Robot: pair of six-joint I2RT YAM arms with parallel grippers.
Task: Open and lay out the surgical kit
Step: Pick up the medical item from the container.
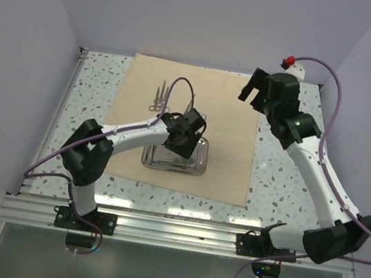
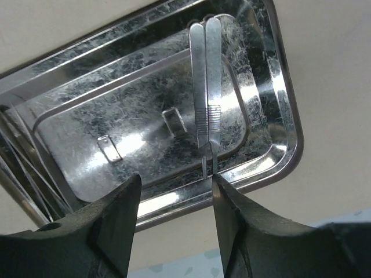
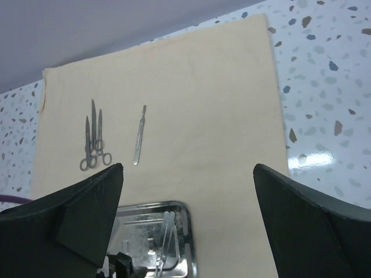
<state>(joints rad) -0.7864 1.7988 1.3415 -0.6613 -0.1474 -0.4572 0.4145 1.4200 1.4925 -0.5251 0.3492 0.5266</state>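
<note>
The tan cloth wrap (image 1: 208,128) lies spread flat on the table. The shiny steel tray (image 1: 199,163) sits on its near middle. My left gripper (image 1: 187,138) hovers over the tray, open and empty. In the left wrist view the tray (image 2: 278,110) holds two steel scalpel handles, whose tips end just by my right finger (image 2: 235,226). More thin instruments (image 2: 23,174) lie at the tray's left edge. Scissors-like instruments (image 3: 93,145) and a thin handle (image 3: 139,142) lie on the cloth (image 3: 220,116) beyond the tray (image 3: 186,231). My right gripper (image 1: 252,93) is wide open and raised over the cloth's far right corner.
The speckled tabletop (image 1: 285,175) shows around the cloth, with white walls on three sides. A metal rail (image 1: 172,228) runs along the near edge by the arm bases. A purple cable (image 1: 183,83) loops over the laid-out instruments (image 1: 160,98).
</note>
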